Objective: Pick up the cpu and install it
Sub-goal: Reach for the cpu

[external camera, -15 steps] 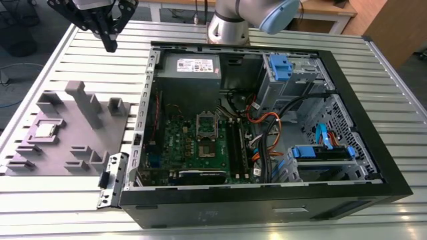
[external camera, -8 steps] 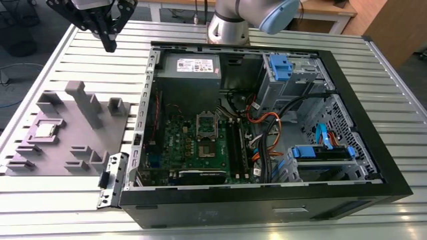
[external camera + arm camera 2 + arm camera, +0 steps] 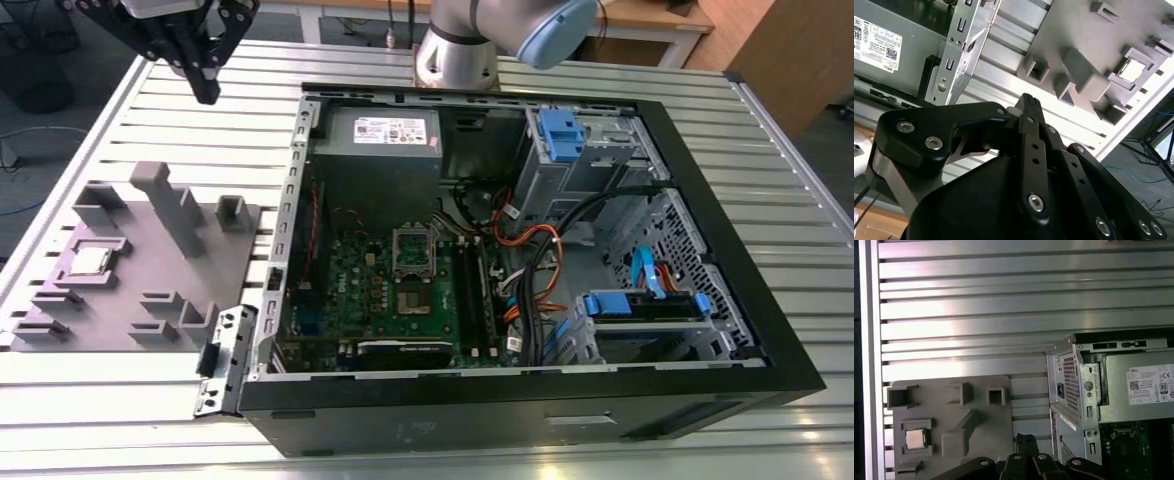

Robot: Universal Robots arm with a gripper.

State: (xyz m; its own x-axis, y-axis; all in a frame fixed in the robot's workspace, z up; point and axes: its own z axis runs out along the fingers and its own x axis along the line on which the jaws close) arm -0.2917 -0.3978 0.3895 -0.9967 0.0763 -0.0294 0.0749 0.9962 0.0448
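The cpu [image 3: 91, 261] is a small silver square lying in a recess of the grey fixture plate [image 3: 154, 300], at the exterior view's left, beside the open computer case. Both wrist views show the cpu [image 3: 1132, 70] [image 3: 915, 439] in that recess. My gripper [image 3: 204, 92] hangs high over the slatted table behind the plate, well away from the chip. Its black fingers [image 3: 1029, 105] are shut together with nothing between them. The fingertips [image 3: 1021, 440] sit off to the side of the chip. On the green motherboard, the silver socket frame [image 3: 412, 250] lies near the middle of the case.
The black computer case [image 3: 721, 240] lies open on the slatted aluminium table [image 3: 120, 400]. Inside are a grey power supply [image 3: 380, 130], cables and blue drive brackets [image 3: 561, 130]. Grey blocks [image 3: 174, 205] stand up from the fixture plate. The arm's base [image 3: 454, 60] stands behind the case.
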